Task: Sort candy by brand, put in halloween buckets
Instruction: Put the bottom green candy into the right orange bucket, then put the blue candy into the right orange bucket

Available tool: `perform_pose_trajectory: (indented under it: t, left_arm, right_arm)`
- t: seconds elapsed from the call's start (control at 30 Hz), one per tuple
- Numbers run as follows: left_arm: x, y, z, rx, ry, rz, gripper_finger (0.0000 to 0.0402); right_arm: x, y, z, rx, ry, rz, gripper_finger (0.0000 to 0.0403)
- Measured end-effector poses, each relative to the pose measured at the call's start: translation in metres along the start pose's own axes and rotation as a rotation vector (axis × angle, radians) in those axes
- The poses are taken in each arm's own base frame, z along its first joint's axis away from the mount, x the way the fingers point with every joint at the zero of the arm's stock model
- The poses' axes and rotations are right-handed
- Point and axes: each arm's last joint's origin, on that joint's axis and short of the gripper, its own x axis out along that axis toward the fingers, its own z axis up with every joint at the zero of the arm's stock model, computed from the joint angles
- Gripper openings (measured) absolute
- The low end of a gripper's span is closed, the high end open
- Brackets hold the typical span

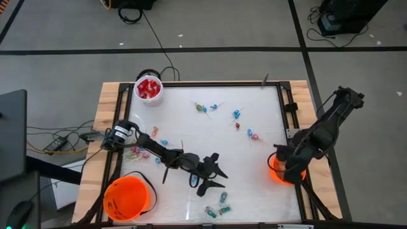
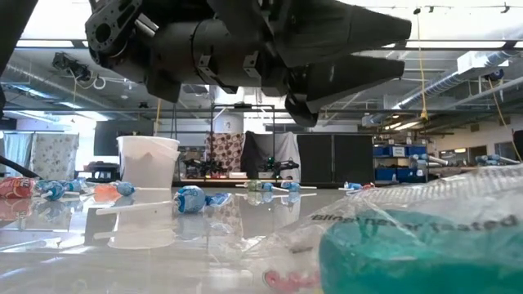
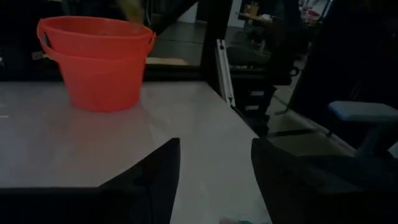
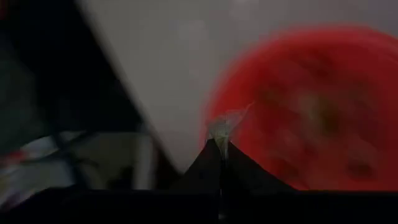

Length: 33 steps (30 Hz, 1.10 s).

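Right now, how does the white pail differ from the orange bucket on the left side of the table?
The white pail is smaller and sits at the table's far left corner; the orange bucket is bigger and sits at the near left corner. The white pail holds red packets; the orange bucket's inside shows no candy from above. The orange bucket has a thin black handle; none shows on the white pail. Both are round, upright and open-topped.

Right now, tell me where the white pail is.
In the high view the white pail stands at the table's far-left corner, holding red packets, apart from both arms.
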Motion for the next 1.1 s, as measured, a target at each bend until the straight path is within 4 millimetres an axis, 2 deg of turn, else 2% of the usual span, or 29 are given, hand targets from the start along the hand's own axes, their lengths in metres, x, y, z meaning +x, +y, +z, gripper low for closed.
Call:
perform_pose_trajectory:
  t: [0.2,0.3,0.5,0.7,0.93,1.1]
  left_arm:
    - [0.000,-0.001,-0.011,0.041,0.110,0.001,0.0207]
    - [0.001,0.000,-0.019,0.066,0.138,-0.002,0.0218]
    - [0.013,-0.001,-0.030,0.117,0.161,-0.139,0.0241]
    - [0.022,-0.002,-0.039,0.167,0.232,-0.233,0.0242]
    - [0.029,-0.001,-0.040,0.206,0.281,-0.242,0.0223]
    - [0.037,0.001,-0.054,0.203,0.318,-0.267,0.0202]
  right_arm:
    - [0.009,-0.010,-0.003,0.121,0.004,-0.231,0.0029]
    - [0.015,-0.006,-0.003,0.084,0.051,-0.251,0.0057]
    - [0.017,-0.004,-0.003,0.093,0.047,-0.251,0.0127]
    - [0.017,-0.002,-0.003,0.100,0.063,-0.221,0.0175]
    - [0.018,0.000,-0.003,0.096,0.060,-0.202,0.0189]
    - [0.018,0.001,-0.003,0.092,0.058,-0.192,0.0188]
